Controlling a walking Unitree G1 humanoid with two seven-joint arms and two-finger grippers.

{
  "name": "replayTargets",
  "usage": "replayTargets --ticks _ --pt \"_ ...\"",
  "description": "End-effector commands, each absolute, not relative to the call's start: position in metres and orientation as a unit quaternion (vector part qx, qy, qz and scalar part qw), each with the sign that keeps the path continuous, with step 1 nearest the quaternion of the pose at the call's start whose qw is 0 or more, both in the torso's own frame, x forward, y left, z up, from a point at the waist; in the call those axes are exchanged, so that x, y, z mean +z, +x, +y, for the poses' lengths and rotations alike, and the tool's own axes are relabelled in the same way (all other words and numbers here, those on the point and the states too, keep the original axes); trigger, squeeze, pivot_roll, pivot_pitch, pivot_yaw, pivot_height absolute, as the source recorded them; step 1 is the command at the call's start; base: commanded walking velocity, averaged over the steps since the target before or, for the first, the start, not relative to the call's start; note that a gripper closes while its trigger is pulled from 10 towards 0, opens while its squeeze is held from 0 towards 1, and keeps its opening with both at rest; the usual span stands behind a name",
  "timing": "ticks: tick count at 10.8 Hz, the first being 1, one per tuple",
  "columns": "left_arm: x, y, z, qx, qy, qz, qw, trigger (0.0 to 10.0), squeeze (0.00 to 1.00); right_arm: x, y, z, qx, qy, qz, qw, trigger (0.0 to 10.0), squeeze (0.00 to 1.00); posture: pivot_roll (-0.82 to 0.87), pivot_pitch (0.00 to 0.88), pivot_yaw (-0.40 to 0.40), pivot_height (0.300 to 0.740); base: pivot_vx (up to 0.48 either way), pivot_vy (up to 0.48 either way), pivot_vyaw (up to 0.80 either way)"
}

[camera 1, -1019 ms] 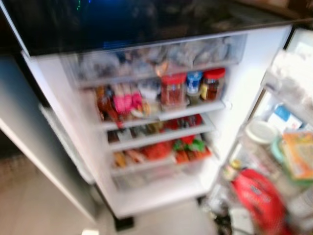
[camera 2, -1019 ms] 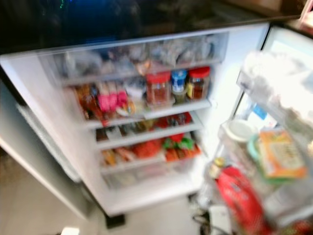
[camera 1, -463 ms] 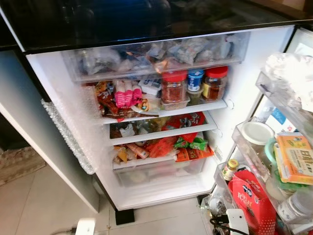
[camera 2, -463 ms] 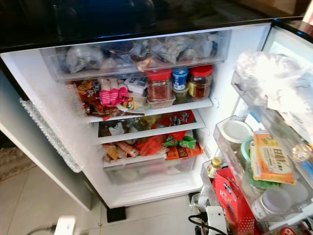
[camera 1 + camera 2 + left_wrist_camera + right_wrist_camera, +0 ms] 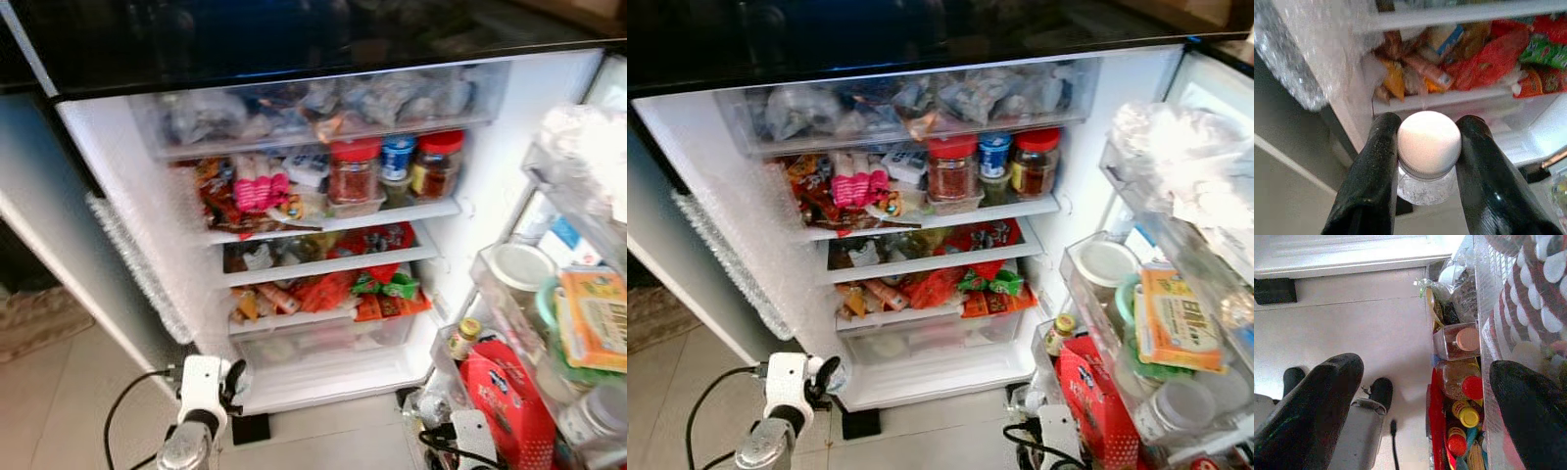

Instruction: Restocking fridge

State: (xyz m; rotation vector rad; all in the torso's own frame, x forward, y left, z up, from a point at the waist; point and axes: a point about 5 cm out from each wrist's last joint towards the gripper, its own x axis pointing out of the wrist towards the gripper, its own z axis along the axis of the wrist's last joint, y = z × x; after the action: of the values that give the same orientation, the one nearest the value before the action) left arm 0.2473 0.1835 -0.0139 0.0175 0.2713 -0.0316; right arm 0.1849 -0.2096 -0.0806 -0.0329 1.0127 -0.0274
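My left gripper (image 5: 1429,123) is shut on a small clear bottle with a white cap (image 5: 1429,147), its black fingers (image 5: 1374,171) pressing either side of the neck. In the eye views it (image 5: 826,378) hangs low in front of the open fridge (image 5: 1078,166), by the bottom left corner of the compartment. The right gripper (image 5: 1425,382) is open, fingers wide apart, pointing down at the floor beside the door's lowest shelf. Its white wrist (image 5: 1054,431) shows at the bottom edge.
The shelves are crowded: a clear drawer of bags (image 5: 911,103), red-lidded jars (image 5: 952,168), snack packs (image 5: 940,284), a clear bottom drawer (image 5: 921,338). The open door (image 5: 1176,245) on the right holds a red carton (image 5: 1097,401), an orange box (image 5: 1176,318) and sauce bottles (image 5: 1462,387). Bubble wrap (image 5: 725,264) lines the left edge.
The left arm has risen into view from the bottom edge, carrying the bottle up toward the fridge's lower left corner. The blurred picture of one second ago has steadied.
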Motion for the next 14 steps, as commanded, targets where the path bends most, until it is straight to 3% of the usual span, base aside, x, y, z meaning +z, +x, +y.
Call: replayTargets --ticks 1,6,8,10,14 --pt "-0.0065 0.2515 0.1808 -0.021 0.002 0.111 0.994 10.0 0.0 -0.0816 0.1824 -0.212 -0.017 -0.017 0.491 0.871 10.0 0.0 -0.09 0.0 0.014 0.74 0.0 0.0 0.0" --pt "-0.0062 0.2524 0.1766 -0.052 0.002 0.119 0.992 10.0 0.0 -0.0836 0.1776 -0.2143 -0.028 -0.026 0.499 0.866 10.0 0.0 -0.08 0.0 0.011 0.74 0.0 0.0 0.0" --pt "-0.0069 0.2526 0.1791 -0.058 0.003 0.126 0.99 10.0 0.0 -0.0852 0.1748 -0.2131 -0.03 -0.019 0.505 0.862 10.0 0.0 -0.1 0.0 0.024 0.74 0.0 0.0 -0.76" --pt "-0.0059 0.2551 0.1797 -0.066 0.014 0.13 0.989 10.0 0.0 -0.0848 0.1755 -0.2128 -0.026 -0.02 0.5 0.865 10.0 0.0 -0.09 0.0 0.024 0.74 0.0 0.0 0.0" --pt "-0.0032 0.2579 0.1789 -0.074 0.014 0.126 0.989 10.0 0.0 -0.0839 0.1771 -0.2132 -0.026 -0.016 0.496 0.868 10.0 0.0 -0.09 0.0 0.016 0.74 0.289 0.0 -0.11"
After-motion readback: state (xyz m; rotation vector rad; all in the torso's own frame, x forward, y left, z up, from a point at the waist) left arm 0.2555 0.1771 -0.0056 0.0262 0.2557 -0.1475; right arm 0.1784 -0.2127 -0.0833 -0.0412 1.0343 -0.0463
